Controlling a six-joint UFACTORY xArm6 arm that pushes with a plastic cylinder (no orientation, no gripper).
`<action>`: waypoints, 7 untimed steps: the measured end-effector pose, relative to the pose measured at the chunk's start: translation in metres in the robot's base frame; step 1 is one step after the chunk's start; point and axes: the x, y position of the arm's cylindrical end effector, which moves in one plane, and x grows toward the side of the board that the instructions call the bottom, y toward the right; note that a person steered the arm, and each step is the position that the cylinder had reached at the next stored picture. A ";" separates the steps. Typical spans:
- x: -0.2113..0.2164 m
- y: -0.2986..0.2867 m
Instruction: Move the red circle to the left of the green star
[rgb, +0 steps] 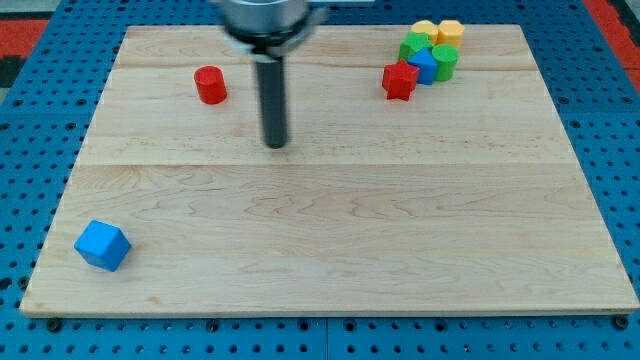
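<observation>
The red circle (210, 85) is a short red cylinder at the board's upper left. The green star (415, 46) sits in a tight cluster at the upper right, partly hidden by its neighbours. My tip (276, 143) is on the board to the right of and a little below the red circle, apart from it, and far to the left of the cluster.
The cluster also holds a red star-like block (399, 80), a blue block (424, 65), a green cylinder (445, 61) and two yellow blocks (426, 29) (451, 31). A blue cube (102, 245) lies at the lower left. The wooden board (330, 250) lies on a blue pegboard.
</observation>
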 end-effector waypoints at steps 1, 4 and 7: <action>-0.005 -0.076; -0.027 -0.218; -0.047 -0.213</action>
